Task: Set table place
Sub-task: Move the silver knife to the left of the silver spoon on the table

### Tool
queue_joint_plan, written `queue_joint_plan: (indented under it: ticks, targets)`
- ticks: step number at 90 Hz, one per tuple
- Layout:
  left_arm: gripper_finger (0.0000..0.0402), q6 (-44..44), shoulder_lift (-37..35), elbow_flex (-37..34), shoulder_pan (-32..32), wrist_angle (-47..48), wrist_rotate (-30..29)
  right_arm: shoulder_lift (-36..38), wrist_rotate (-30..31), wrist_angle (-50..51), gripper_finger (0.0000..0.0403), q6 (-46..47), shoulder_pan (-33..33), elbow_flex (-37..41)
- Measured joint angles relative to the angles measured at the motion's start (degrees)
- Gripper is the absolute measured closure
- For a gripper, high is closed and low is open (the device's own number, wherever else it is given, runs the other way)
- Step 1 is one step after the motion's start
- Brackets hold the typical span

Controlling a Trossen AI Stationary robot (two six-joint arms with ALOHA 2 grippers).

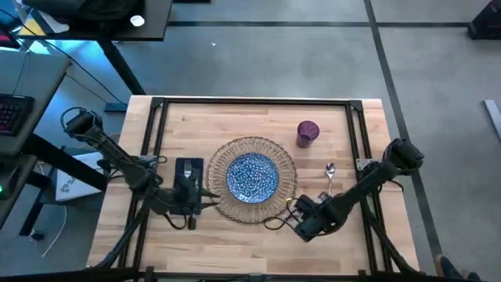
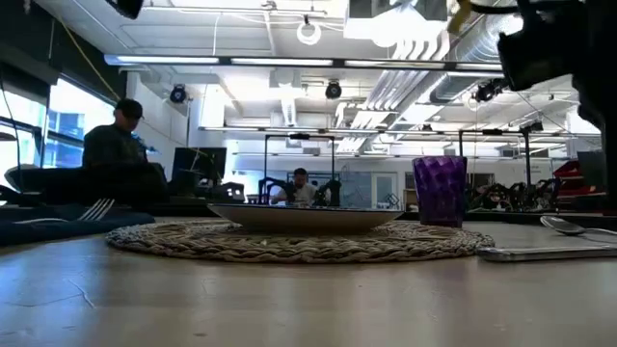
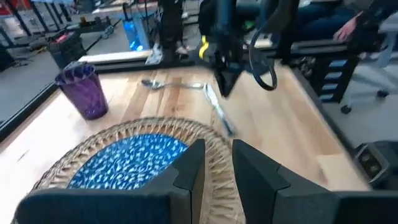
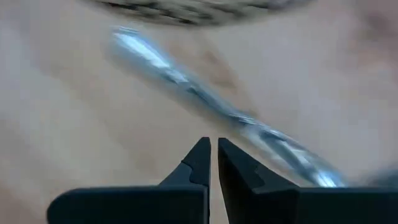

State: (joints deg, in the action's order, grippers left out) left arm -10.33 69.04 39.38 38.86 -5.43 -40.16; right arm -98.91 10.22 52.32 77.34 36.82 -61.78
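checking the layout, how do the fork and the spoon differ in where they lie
The fork lies on the dark napkin, left of the mat; the spoon lies on bare table, right of the mat. The left end effector sits over the napkin near the fork; the right end effector is off the spoon, nearer a knife. Both are silver.

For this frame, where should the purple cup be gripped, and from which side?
Grip the purple cup across its upper wall near the rim, coming straight down. It stands upright, apart from the mat and spoon, and widens toward the top.
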Motion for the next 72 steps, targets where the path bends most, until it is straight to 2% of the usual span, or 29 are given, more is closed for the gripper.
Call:
queue_joint_plan:
  ticks: [13,22,35,45,52,72]
  targets:
    - [0.0337,1.77,7.59,0.0,-3.32,-8.73,1.73,0.02,-0.69,2.11,0.0403,1.75,-0.09,3.45]
    - [0.0337,4.7,13.55,0.0,-5.9,-17.06,5.34,0.02,-2.34,1.1,0.0403,2.8,-0.09,5.52]
    - [0.0333,5.55,22.07,0.03,-9.9,-28.58,11.35,0.0,1.55,-0.4,0.0403,3.31,-0.09,6.12]
    - [0.0324,5.74,28.39,0.14,-12.1,-35.79,14.39,-0.68,1.14,-4.7,0.0403,0.52,-0.09,6.12]
    - [0.0313,5.99,32.84,1.86,-13.13,-38.2,15.97,-1.24,0.78,-7.83,0.0403,-0.31,-0.04,6.12]
    - [0.0272,5.93,44.26,11.72,-13.61,-37.14,22.41,-2.1,0.15,-17.44,0.0403,-2.82,0.11,5.33]
